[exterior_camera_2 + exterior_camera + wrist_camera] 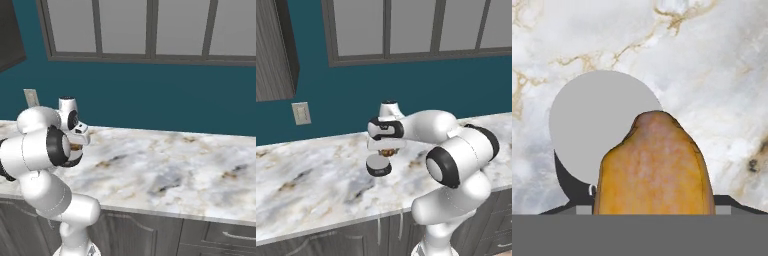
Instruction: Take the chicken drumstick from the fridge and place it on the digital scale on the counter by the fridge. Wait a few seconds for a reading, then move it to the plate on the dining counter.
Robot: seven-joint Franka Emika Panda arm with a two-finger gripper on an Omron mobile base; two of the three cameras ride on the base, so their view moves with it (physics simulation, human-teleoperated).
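The chicken drumstick [388, 151], a glossy orange-brown lump, hangs under my gripper [387, 150], which is shut on it. It rises large from the bottom of the hand view [654, 170], and the fingertips show on either side of it. Just below it the digital scale [378, 165] sits on the marble counter [316, 180]. From above, the scale [594, 125] is a grey round top on a dark base. The drumstick covers its lower right part and hovers over that edge rather than the centre. A sliver of the drumstick [75, 147] peeks out beside the wrist. The fridge, plate and dining counter are out of view.
A teal wall with a socket plate [301, 113] backs the counter, under a wide window [416, 30]. A dark upper cabinet [273, 50] hangs at the far left. Dark drawers [220, 237] run below the counter's front edge. Bare marble stretches both sides of the scale.
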